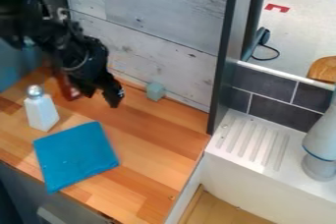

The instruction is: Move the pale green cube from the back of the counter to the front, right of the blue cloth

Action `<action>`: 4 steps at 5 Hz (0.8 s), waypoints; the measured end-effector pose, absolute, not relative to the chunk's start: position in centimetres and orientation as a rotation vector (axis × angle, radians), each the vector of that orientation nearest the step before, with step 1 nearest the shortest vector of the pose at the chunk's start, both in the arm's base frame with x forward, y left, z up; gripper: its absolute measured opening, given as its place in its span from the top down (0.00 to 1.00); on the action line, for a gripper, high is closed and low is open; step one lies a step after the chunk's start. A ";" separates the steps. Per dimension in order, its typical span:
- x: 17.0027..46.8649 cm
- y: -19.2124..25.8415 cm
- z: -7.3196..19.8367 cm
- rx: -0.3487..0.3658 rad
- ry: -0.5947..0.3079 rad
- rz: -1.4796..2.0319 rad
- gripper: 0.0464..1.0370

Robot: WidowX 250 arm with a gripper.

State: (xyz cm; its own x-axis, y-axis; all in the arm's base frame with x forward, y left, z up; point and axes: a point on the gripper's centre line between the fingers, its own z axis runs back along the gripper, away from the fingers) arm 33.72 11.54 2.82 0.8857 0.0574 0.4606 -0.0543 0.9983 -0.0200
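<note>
Where the wooden counter (148, 154) comes nearest to us, we find the blue cloth (75, 154) lying flat and spread out, its corners unfolded and nothing resting on it. We take it as our landmark. To its right, beyond the counter's edge, we see the white ribbed drainboard (253, 142), with a pale grey cylindrical fixture (320, 149) at the far right.

Just behind the cloth's left corner, a white shaker with a silvery cap (41, 110) stands upright, close to the cloth but apart from it. Farther back, above and beyond the cloth, hangs the black gripper (100, 96). We see its two fingers parted by a wide gap, and we make out nothing held between them. Nearest to it, behind the cloth, is a reddish-brown bottle (68, 89), partly hidden by the arm (72, 53); whether the two touch, we cannot tell.

Farther off, behind the cloth and to its right, a pale green block (155, 91) sits by the weathered wood panel (151, 21).

As for progress, we judge that no grasp is made: the cloth, the shaker and the block all rest on the counter, apart from the gripper, so any handling of them is still to be done.
</note>
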 end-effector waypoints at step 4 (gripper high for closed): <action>38.6 9.9 0.9 -0.005 -0.453 0.036 0.04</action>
